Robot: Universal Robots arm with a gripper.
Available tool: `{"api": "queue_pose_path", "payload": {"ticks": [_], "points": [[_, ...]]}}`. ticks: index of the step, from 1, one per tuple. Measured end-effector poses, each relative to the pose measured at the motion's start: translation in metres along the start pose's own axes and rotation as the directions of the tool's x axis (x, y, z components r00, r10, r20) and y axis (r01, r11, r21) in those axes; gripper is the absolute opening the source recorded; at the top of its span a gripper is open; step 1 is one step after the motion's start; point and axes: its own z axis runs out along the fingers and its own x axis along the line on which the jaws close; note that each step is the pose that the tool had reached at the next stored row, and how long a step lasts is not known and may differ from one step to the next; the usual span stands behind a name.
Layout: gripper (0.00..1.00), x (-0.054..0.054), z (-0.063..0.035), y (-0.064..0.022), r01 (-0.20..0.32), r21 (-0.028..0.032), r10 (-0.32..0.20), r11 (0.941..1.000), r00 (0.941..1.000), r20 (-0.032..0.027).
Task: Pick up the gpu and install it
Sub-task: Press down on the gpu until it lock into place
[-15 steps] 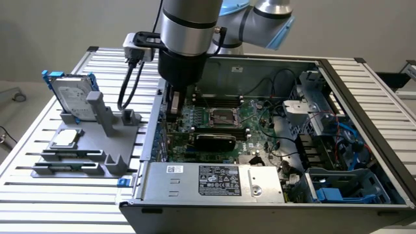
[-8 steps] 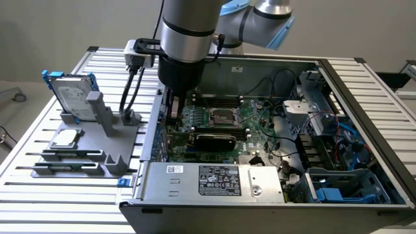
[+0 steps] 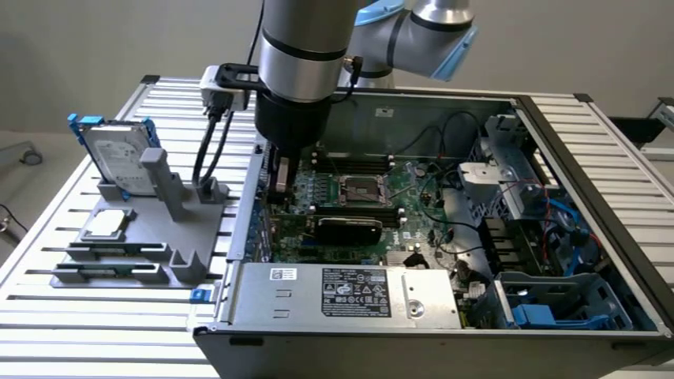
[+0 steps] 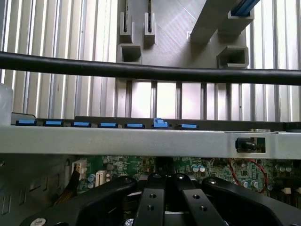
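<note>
Exterior view: the arm reaches down into an open computer case (image 3: 589,158) resting on a slatted counter (image 3: 43,316). The pincer (image 3: 280,183) is lowered over the motherboard (image 3: 421,185) near the case wall on the exterior view's left; its jaws are fully closed, and nothing can be made out between them. The gpu (image 3: 350,230), black shroud visible, sits seated on the motherboard just below the processor socket (image 3: 367,189), near the pincer. Outside the case, a grey fixture (image 3: 158,229) carries an upright hard drive (image 3: 114,154) and a flat processor chip (image 3: 107,224). Wrist view: the pincer (image 4: 165,197) hangs above the motherboard (image 4: 214,167), beyond it the case edge with blue clips (image 4: 161,124).
</note>
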Motion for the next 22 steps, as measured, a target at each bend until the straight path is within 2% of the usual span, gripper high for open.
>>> {"api": "queue_pose_path", "payload": {"ticks": [2, 5, 7, 22], "points": [[0.11, -0.0002, -0.0006, 0.0001, 0.000, -0.0018, 0.000, 1.0000, 1.0000, 0.0001], [0.11, -0.0002, -0.0035, 0.0007, 0.000, -0.0087, 0.000, 1.0000, 1.0000, 0.0000], [0.11, -0.0002, -0.0036, 0.0008, 0.000, -0.0102, 0.000, 0.9999, 1.0000, 0.0001], [0.11, -0.0001, -0.0014, 0.0007, 0.000, -0.0113, 0.000, 0.9999, 1.0000, -0.0004]]}}
